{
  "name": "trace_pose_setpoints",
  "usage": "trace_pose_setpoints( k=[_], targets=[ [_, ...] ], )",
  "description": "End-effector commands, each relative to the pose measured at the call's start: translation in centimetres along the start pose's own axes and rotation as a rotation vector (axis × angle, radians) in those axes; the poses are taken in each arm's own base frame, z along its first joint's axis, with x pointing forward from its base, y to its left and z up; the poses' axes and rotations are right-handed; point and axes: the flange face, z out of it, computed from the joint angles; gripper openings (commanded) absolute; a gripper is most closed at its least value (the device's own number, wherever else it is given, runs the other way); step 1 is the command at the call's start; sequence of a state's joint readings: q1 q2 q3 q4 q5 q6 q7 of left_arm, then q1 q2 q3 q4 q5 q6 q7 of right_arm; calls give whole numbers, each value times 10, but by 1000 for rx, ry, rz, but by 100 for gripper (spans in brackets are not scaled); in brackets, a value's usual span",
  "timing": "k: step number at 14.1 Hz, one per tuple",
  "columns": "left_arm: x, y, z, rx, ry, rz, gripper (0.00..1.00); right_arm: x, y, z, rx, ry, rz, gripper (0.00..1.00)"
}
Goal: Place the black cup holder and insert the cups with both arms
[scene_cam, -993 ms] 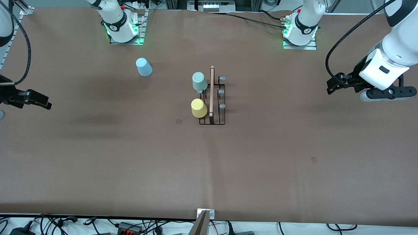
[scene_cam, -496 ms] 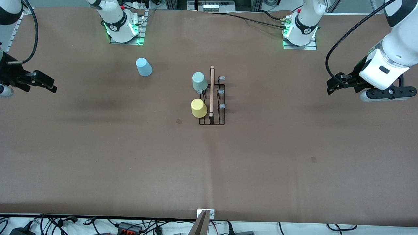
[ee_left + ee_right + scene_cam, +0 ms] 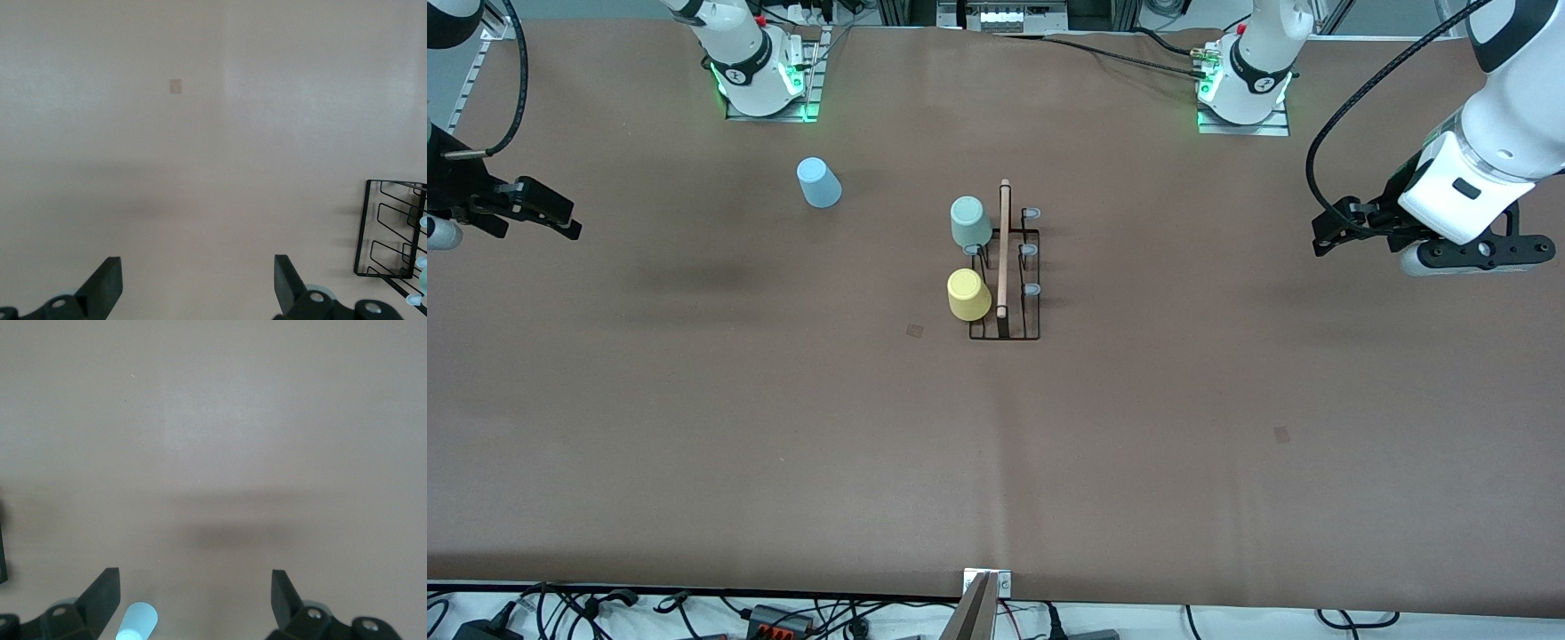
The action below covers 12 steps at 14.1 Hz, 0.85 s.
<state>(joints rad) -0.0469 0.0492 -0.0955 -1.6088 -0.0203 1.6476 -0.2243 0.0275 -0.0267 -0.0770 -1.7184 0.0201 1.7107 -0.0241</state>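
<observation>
The black cup holder stands mid-table, its wooden rod handle pointing toward the robots. A mint green cup and a yellow cup sit on pegs on the right arm's side of the handle. The light blue cup stands alone on the table toward the right arm's base and shows in the right wrist view. My right gripper is open and empty over the right arm's end of the table. My left gripper is open and empty over the left arm's end; the holder's corner shows in its view.
Three pale-tipped pegs on the left arm's side of the handle are free. The arm bases stand along the table's robot edge. Cables and a metal bracket lie at the edge nearest the front camera.
My right gripper has moved toward the robots' edge of the table, staying open. My left gripper has barely shifted. The cups and holder have not moved.
</observation>
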Motion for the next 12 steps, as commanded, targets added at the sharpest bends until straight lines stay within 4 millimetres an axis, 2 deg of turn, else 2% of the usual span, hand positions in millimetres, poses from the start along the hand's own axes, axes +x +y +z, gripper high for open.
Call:
trace_pose_setpoints(
  k=[1, 12],
  targets=[
    [2, 1, -4, 15, 1, 16, 100, -8, 0, -2, -12, -4, -10, 100],
    [-1, -5, -4, 62, -16, 10, 100, -9, 0, -1, -16, -10, -22, 100]
  ],
)
